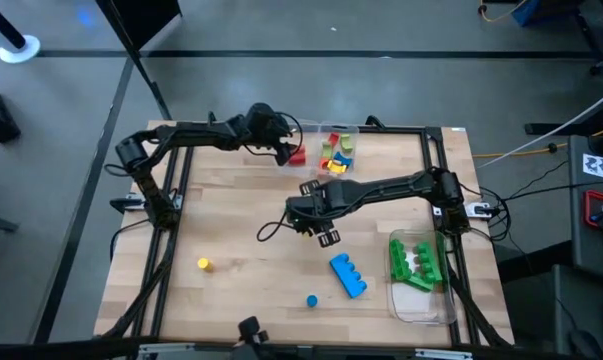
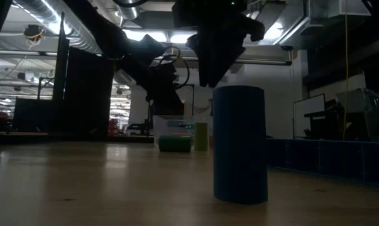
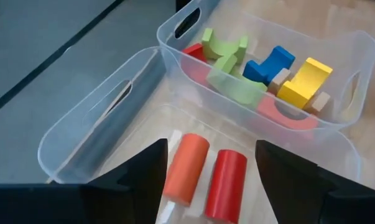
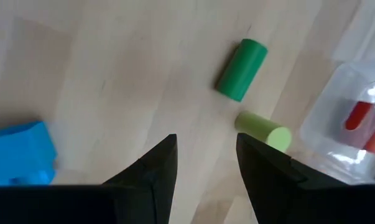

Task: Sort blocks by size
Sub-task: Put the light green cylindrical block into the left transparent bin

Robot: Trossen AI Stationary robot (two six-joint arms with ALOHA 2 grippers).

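You have a red and an orange cylinder lying side by side in one clear container; lime, blue, yellow and red mid-size blocks (image 3: 262, 68) fill the next. Green studded bricks (image 1: 416, 262) sit in the third bin. Loose on the table: blue studded brick (image 1: 348, 275), blue cylinder (image 1: 312, 299) upright, yellow cylinder (image 1: 204, 264), green cylinder (image 4: 240, 70) on its side and lime cylinder (image 4: 263, 131) upright.

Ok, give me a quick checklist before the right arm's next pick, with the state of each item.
1. Right tool open and empty: ok.
2. Left tool open, over the red and orange cylinders: ok.
3. Green cylinder lying free on the table: ok.
4. Lime cylinder clear of the container: ok.
5. Blue brick sorted: not ok, it lies loose on the table.
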